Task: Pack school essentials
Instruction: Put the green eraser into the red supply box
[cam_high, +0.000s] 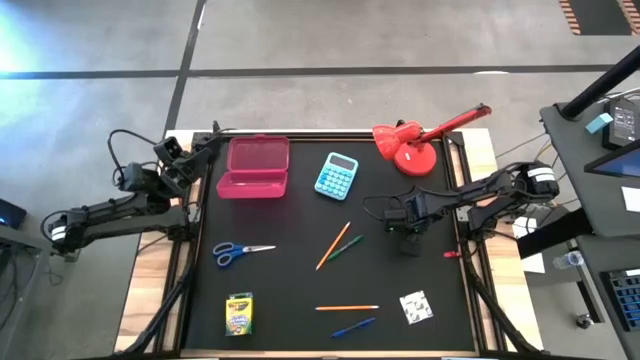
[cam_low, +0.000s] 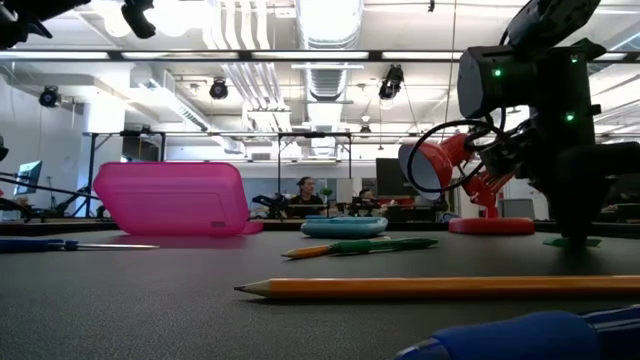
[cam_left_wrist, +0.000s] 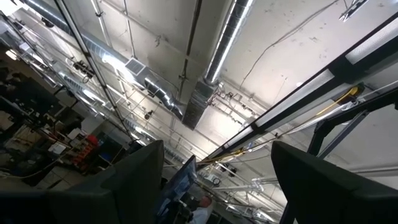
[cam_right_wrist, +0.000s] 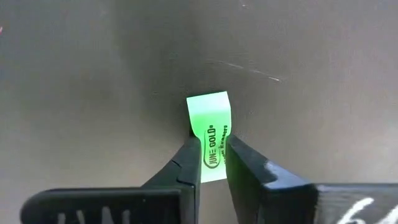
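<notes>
Black matting covers the counter (cam_high: 300, 290), where the right gripper (cam_right_wrist: 212, 163) is clamped on a small green eraser (cam_right_wrist: 209, 121) near the right edge, a shallow hold that may slip on lifting, while the left gripper (cam_left_wrist: 217, 186) waits open off the far-left corner.

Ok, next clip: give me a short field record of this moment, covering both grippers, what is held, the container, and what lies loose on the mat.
right gripper: shut on green eraser, down at the black mat
left gripper: open, empty, raised at the mat's left rear corner
container: pink case, empty as far as visible
loose items: scissors, crayon box, orange pencils, green pencil, blue pen, white patterned square
also on mat: calculator, red lamp
</notes>
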